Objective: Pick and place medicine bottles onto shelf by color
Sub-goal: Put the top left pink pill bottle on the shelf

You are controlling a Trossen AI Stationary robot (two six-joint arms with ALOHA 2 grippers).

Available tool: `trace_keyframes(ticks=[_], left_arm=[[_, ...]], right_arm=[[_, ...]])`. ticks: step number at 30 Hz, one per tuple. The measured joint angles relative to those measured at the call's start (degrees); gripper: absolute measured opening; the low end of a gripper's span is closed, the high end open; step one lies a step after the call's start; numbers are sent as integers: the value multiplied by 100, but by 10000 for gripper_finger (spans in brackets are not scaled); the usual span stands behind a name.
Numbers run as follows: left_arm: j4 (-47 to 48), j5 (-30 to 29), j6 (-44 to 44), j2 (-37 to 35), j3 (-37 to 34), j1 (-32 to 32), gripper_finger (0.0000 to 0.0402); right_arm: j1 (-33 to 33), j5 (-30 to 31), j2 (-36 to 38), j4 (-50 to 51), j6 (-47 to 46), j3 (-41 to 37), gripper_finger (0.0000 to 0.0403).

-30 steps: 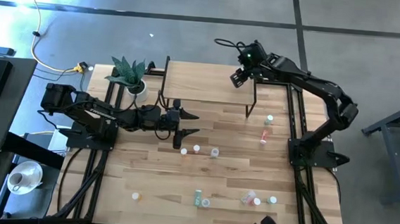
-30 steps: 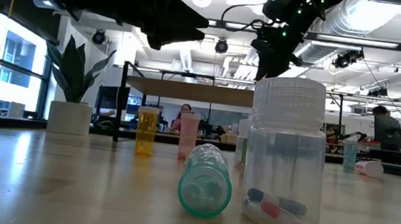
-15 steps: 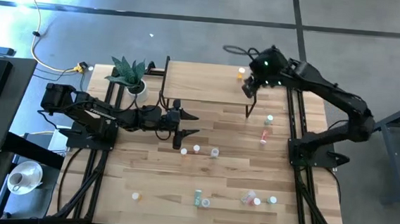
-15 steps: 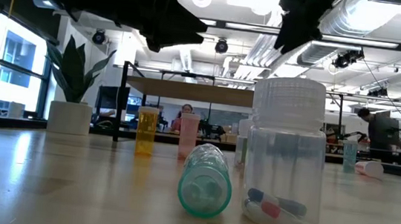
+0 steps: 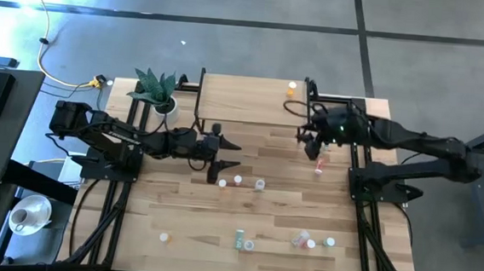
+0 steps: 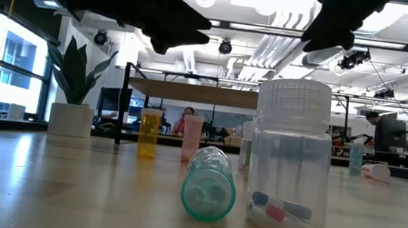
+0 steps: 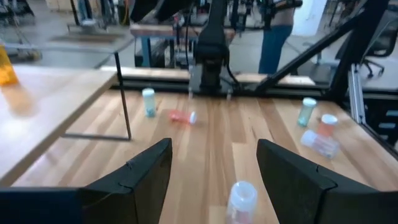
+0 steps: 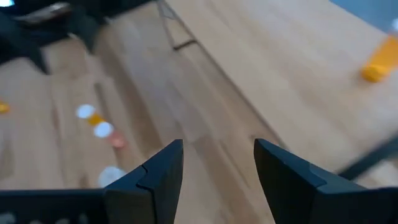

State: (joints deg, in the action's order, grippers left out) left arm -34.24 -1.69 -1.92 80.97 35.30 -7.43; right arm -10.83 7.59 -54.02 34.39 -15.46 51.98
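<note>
We see the right gripper (image 5: 312, 140) released and empty, its dark fingers spread above bare striped-wood tabletop (image 5: 279, 215) just off the front right corner of the low light-wood shelf (image 5: 244, 101) on thin black legs. A pink-red bottle (image 5: 318, 165) lies on its side just beside the gripper, its long axis running toward the tabletop's front edge. One orange white-capped bottle (image 5: 291, 89) stands upright near the shelf's back right corner; the rest of the smooth board is bare. The left gripper (image 5: 223, 155) hovers released and empty off the shelf's front left, over three small upright bottles (image 5: 238, 181). More bottles (image 5: 244, 239) sit scattered toward the front edge, one green one lying down.
</note>
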Motion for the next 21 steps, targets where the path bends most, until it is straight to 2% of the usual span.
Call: trace_keyframes(ticks=[4,8,11,16,21], left_arm=[[1239,-26,-130,-1,519,101,225],[2707,-82,120,0,1127,264,225],[3448,-208,150,0,1431,432,225],[3967,-466,257,0,1577,726,225],[4072,-490,-149,2,1577,829,225]], right_arm=[[519,265,208,-867,-61,-589,188],[951,711,245,-1635,-59,-1121,188],[1218,1042,241,-2145,-61,-1436,188],[1497,1202,238,-2438,3,-1664,188],[1515,1220,238,-2498,44,-1603,188]])
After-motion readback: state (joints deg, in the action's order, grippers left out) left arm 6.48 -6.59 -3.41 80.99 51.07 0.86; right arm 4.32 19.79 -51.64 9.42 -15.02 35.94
